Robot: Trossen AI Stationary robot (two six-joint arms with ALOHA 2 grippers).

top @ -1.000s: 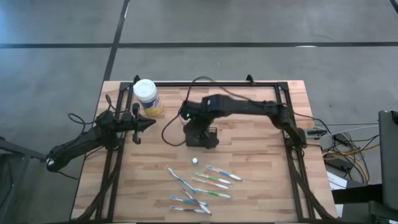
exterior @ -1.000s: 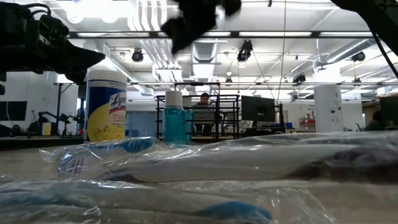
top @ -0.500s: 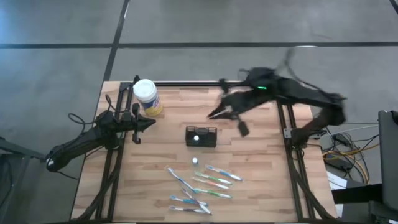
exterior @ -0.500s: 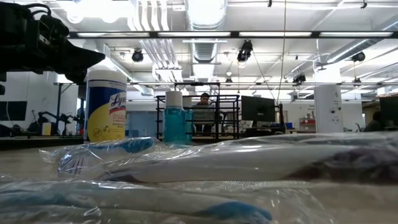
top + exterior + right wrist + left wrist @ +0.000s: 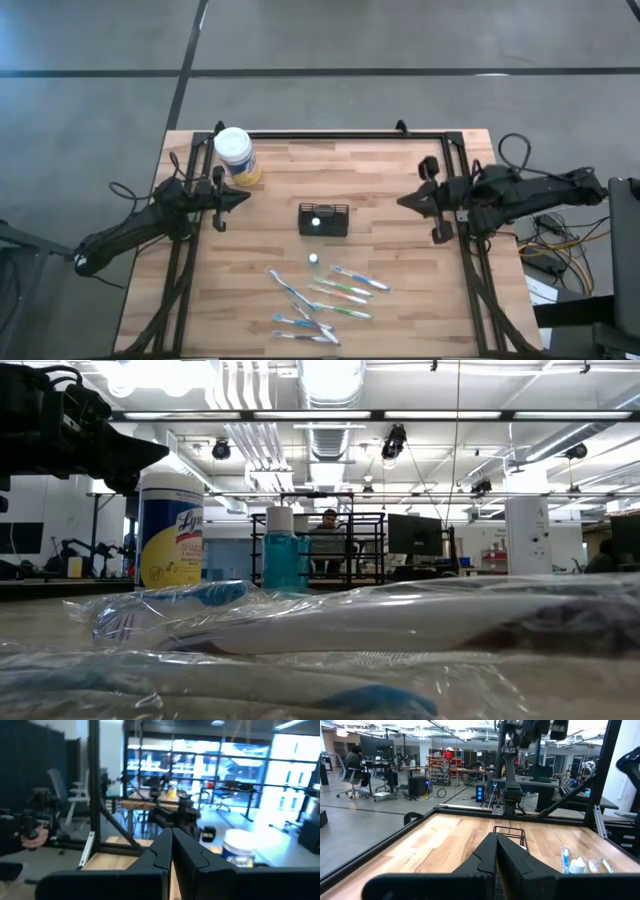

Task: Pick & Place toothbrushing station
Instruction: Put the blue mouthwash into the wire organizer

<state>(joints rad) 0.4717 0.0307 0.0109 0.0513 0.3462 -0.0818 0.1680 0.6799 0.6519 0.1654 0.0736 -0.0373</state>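
From above, the light wooden slatted table (image 5: 400,300) carries two containers. Towards eleven o'clock stands the round yellow wipes tub with a white lid (image 5: 235,155), upright and lid on, so its contents cannot be seen. Near the table's centre sits the small black rectangular wire-mesh caddy (image 5: 323,219), the toothbrushing station, upright and touched by neither arm; one small white object (image 5: 316,222) shows inside it, and which compartment it lies in cannot be made out. In the low view a blue bottle with a white cap (image 5: 281,550) stands in front of the caddy. Below the caddy, towards six o'clock, this small bottle stands upright, then a scatter of plastic-wrapped toothbrushes (image 5: 325,297) flat on the wood.

The left gripper (image 5: 243,198) rests at nine o'clock by the table's left edge, arm stretched low, its two dark fingers (image 5: 507,857) pressed together and empty, aimed across at the caddy. The right gripper (image 5: 404,202) sits at three o'clock by the right edge, well apart from the caddy, arm folded back over the frame, fingers (image 5: 165,849) closed on nothing, pointing towards the left arm.
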